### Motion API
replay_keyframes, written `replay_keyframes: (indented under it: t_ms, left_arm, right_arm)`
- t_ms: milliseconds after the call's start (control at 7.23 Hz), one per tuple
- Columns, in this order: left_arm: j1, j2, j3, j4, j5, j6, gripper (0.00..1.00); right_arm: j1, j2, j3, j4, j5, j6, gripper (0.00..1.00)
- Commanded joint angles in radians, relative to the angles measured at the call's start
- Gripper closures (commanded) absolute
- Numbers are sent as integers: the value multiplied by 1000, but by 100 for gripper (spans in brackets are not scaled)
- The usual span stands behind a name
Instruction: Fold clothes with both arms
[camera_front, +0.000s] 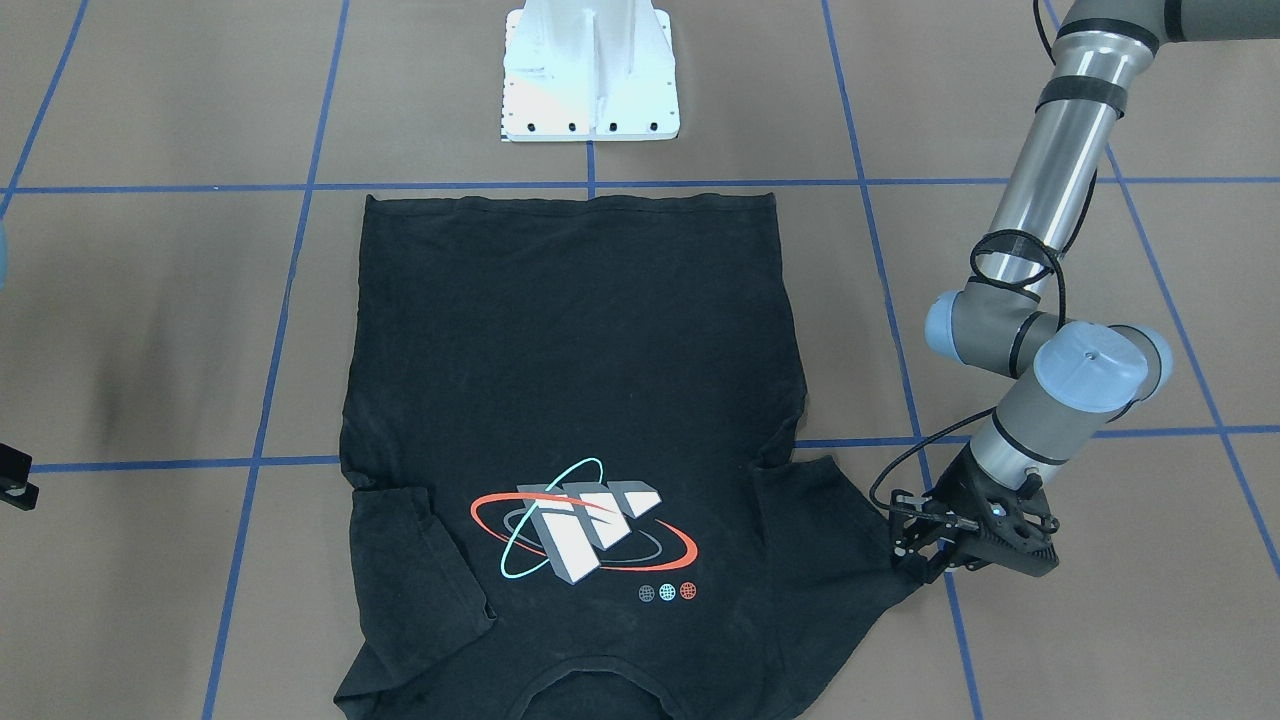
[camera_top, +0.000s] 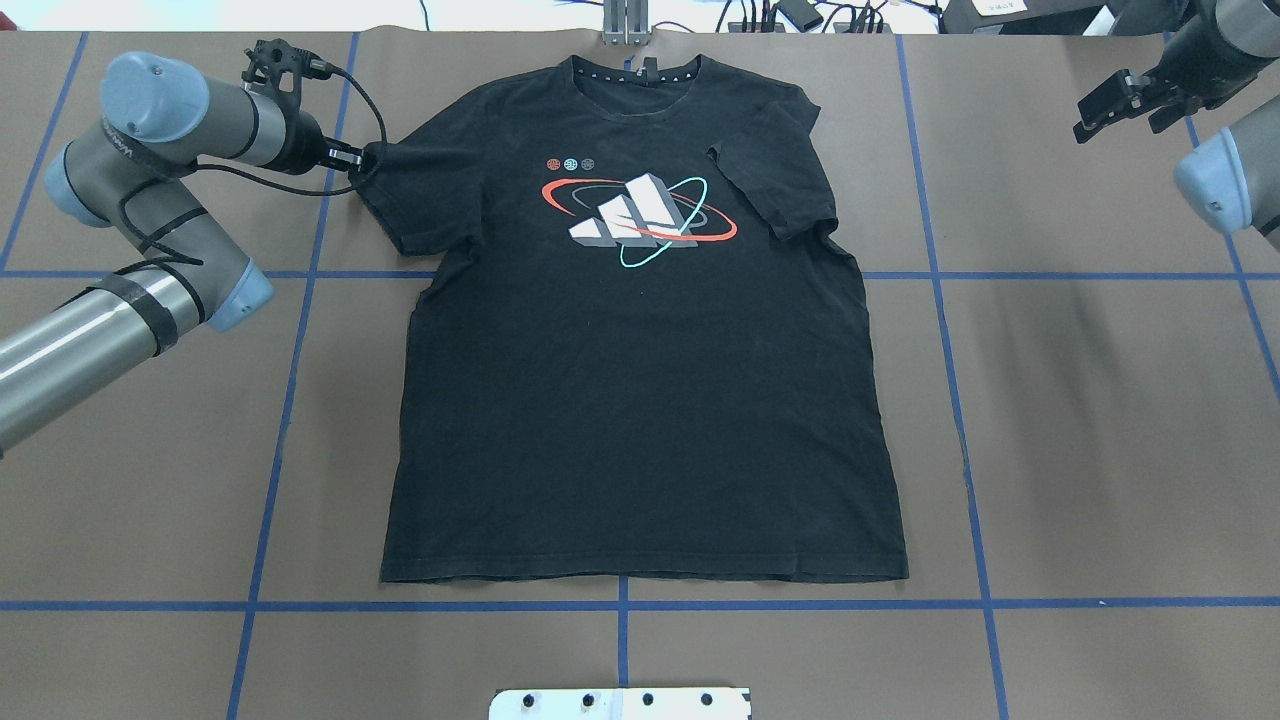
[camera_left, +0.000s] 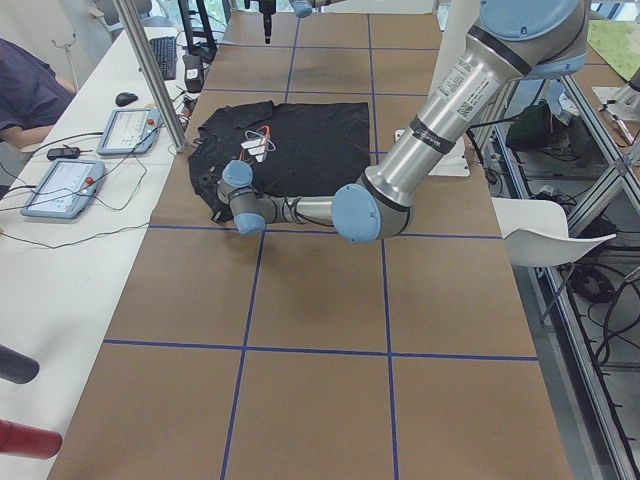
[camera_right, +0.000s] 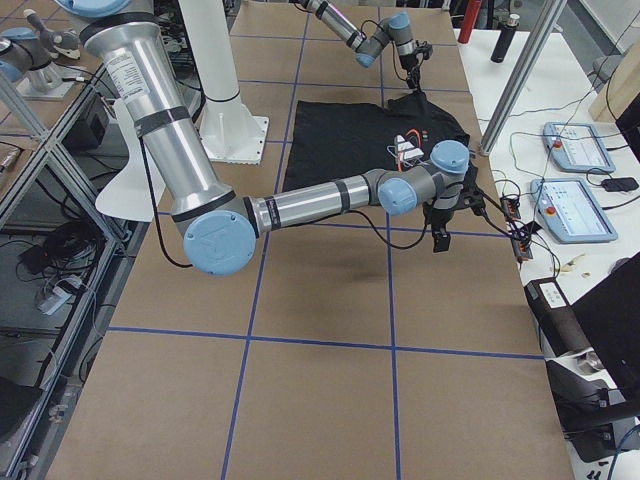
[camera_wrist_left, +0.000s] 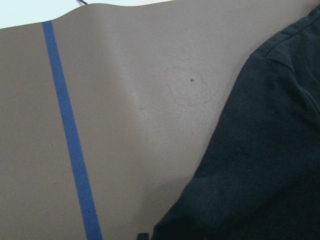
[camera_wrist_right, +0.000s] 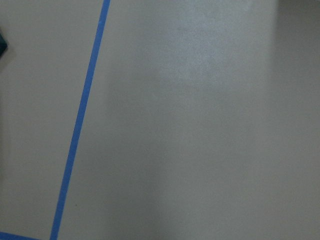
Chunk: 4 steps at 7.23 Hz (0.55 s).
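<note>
The left gripper (camera_top: 360, 164) meets the hem of the near sleeve (camera_top: 400, 190). Its black fingers are lost against the black cotton, so whether they pinch it cannot be told, and its wrist view shows only soft, creased cloth on the matte brown table (camera_wrist_left: 150, 100) beside a blue tape line (camera_wrist_left: 70, 145). The T-shirt (camera_top: 640, 400) lies flat, print up, spreading rightward from that gripper, and well beyond its far sleeve (camera_top: 790, 190) hangs the right gripper (camera_top: 1115, 108), arm cut off overhead, prongs apart.
</note>
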Motion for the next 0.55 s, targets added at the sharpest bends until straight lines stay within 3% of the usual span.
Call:
replay_keyframes:
  t_ms: [0, 138, 415]
  left_arm:
    - [-2, 0, -2, 0, -15, 0, 74]
    - [-4, 6, -12, 0, -20, 0, 78]
    - [-7, 12, -31, 3, -21, 0, 100]
  right_arm:
    - [-7, 5, 1, 1, 0, 15, 0]
    - [-8, 7, 1, 1, 0, 15, 0]
    - [-9, 7, 3, 1, 0, 17, 0]
